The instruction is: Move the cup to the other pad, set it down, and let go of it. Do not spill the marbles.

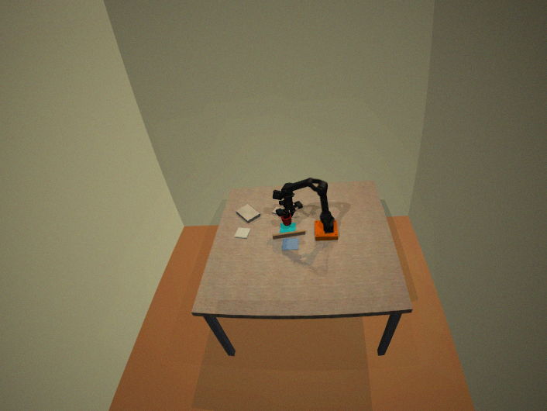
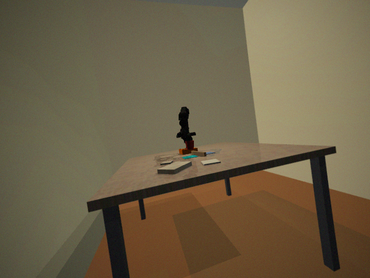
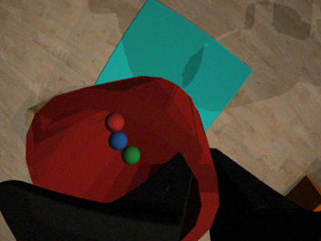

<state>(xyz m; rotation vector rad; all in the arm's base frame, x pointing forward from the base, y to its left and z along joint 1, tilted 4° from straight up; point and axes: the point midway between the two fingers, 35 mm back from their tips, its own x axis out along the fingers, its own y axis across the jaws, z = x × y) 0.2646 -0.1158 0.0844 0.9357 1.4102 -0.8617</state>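
The red cup (image 1: pixel 286 220) (image 2: pixel 189 145) (image 3: pixel 73 160) hangs upright above the table, over or close to the teal pad (image 1: pixel 287 227) (image 2: pixel 189 157) (image 3: pixel 182 50). My gripper (image 1: pixel 287 215) (image 2: pixel 188 140) (image 3: pixel 199 156) points down and is shut on the cup's wall, one finger inside and one outside. A red marble (image 3: pixel 115 122), a blue marble (image 3: pixel 118 141) and a green marble (image 3: pixel 131 155) lie inside the cup. The blue pad (image 1: pixel 290 243) (image 2: pixel 210 152) lies bare on the other side of the wooden bar.
A low wooden bar (image 1: pixel 288 234) (image 2: pixel 198 153) (image 3: pixel 32 116) stands between the two pads. A thick pale slab (image 1: pixel 248 212) (image 2: pixel 174 168) and a thin pale tile (image 1: pixel 242 233) (image 2: pixel 210 162) lie to the left in the top view. The orange arm base (image 1: pixel 325 234) (image 2: pixel 181 151) (image 3: pixel 306 193) is at the right there.
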